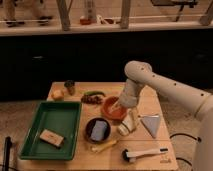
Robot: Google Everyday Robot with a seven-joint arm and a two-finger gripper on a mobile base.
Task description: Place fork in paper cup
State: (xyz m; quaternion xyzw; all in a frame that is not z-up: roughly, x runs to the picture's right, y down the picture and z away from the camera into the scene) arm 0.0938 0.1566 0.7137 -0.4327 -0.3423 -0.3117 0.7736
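From my seat the job looks unfinished: I see no fork standing in the paper cup [128, 125], which sits on the table [156, 102] just in front and to the right of the orange bowl [107, 115], between that bowl and a grey triangular piece [150, 124]. I can't pick out the fork with certainty. A pale yellowish utensil [104, 146] lies near the table's front edge, just in front of a dark bowl [89, 131], and it may be the one. Something light also shows at the orange bowl under the gripper [118, 105], but I can't tell what it is.

The arm [150, 80] reaches in from the right, elbow raised, forearm angled down and leftward. The gripper hangs well above the orange bowl's right side, near the cup but not above it. I cannot tell whether it grips anything. By my judgement, at least the carry to the cup and the release are left.
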